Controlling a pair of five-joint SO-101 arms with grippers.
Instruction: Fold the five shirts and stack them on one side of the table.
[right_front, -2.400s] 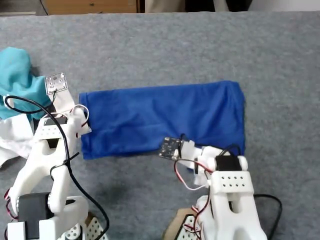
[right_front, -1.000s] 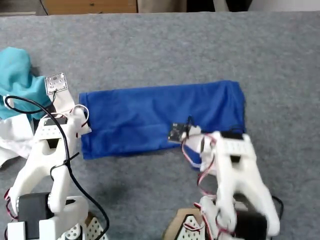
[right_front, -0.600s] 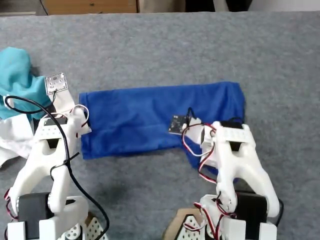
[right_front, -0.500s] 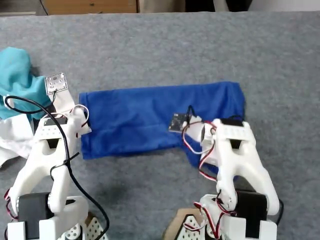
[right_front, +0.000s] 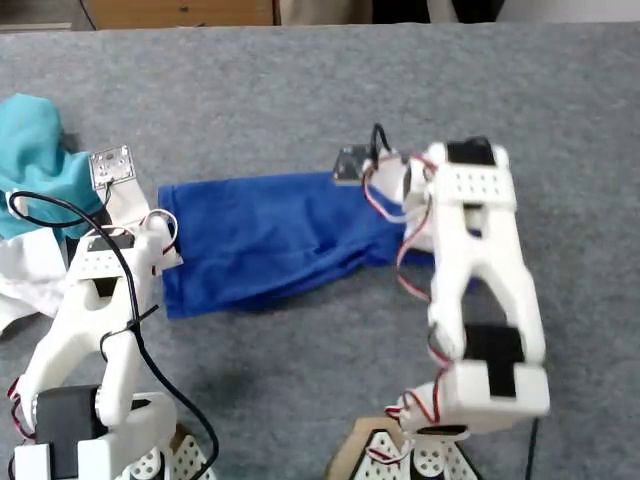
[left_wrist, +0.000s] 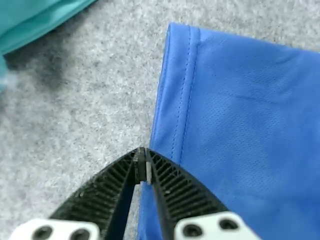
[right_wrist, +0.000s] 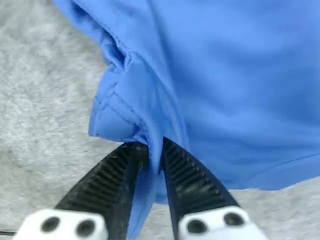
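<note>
Grey table (right_front: 300, 90), blue shirt (right_front: 260, 235) lying across its middle, one end bunched up, teal shirt (right_front: 35, 150) heaped at the table's edge, right gripper (right_wrist: 154, 145) clamped on that bunched end, left gripper (left_wrist: 142, 162) pinched on the opposite hem.

Bright, even overhead light; soft, faint shadows
</note>
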